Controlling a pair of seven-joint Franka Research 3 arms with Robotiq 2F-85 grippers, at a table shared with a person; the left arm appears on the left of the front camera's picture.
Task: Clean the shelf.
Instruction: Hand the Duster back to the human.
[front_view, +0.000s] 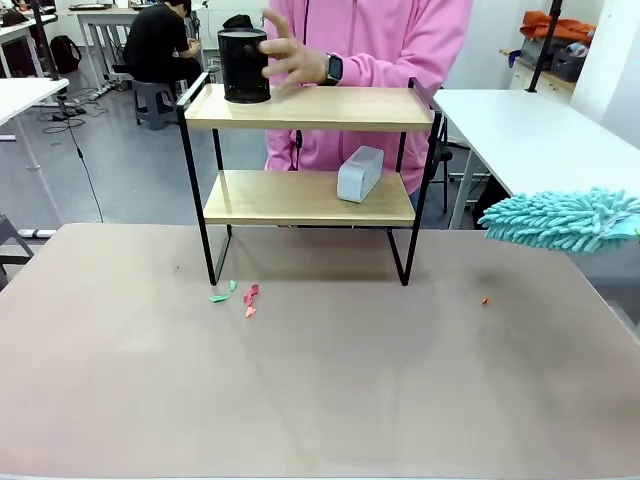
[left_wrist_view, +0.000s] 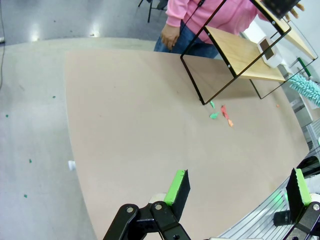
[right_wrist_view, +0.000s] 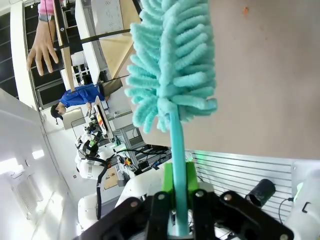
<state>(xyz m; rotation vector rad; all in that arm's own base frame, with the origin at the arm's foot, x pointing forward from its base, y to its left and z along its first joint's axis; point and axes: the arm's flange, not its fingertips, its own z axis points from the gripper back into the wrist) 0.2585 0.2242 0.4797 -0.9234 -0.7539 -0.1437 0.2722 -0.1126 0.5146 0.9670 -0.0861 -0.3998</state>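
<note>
At twelve o'clock, the shelf (front_view: 330, 108) looks light, rigid — right gripper (right_wrist_view: 179, 177), at three, pinches a soft duster (front_view: 565, 220) by its handle; left gripper (left_wrist_view: 237, 184) gapes empty.

No text, label, brand or number is legible in any view. The black cylinder (front_view: 244, 65) and white box (front_view: 360, 173) on the shelf (front_view: 310, 108) show no readable marking.

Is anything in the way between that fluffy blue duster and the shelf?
Nothing stands between the duster in the right gripper and the shelf. On its boards, though, sit a black cylinder, by the person's hand, and a grey box.
</note>
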